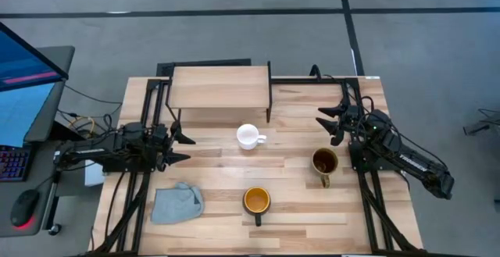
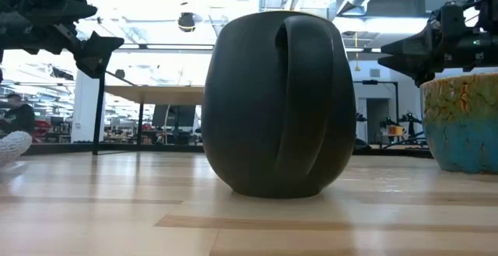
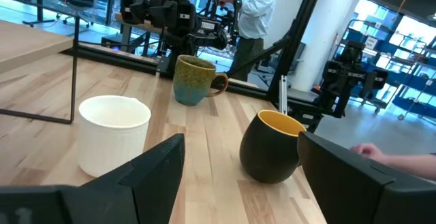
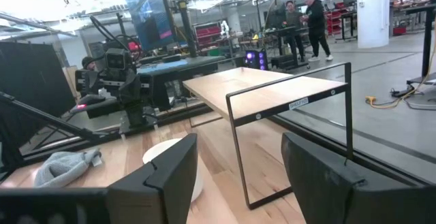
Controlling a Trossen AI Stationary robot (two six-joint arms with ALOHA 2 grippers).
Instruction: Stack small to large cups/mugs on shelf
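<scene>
Three mugs stand upright on the tabletop, each on its base. The small white mug point(image 1: 248, 137) is just in front of the shelf point(image 1: 220, 87). Toward the right stands the olive-tan mug point(image 1: 325, 163), and near the front edge the dark mug with the orange-yellow inside point(image 1: 256, 201). The shelf, a light-wood board on thin black legs, has nothing on top. My left gripper point(image 1: 186, 148) hovers open at the table's left side, pointing level toward the mugs. My right gripper point(image 1: 328, 126) hovers open at the right side, beyond the olive-tan mug. Neither touches anything.
A grey-blue cloth point(image 1: 176, 202) lies crumpled at the front left. Black frame rails point(image 1: 367, 202) run along both table sides. A monitor and keyboard point(image 1: 16, 93) stand off the table's left. A person's hand point(image 3: 371, 152) shows beyond the table's near edge.
</scene>
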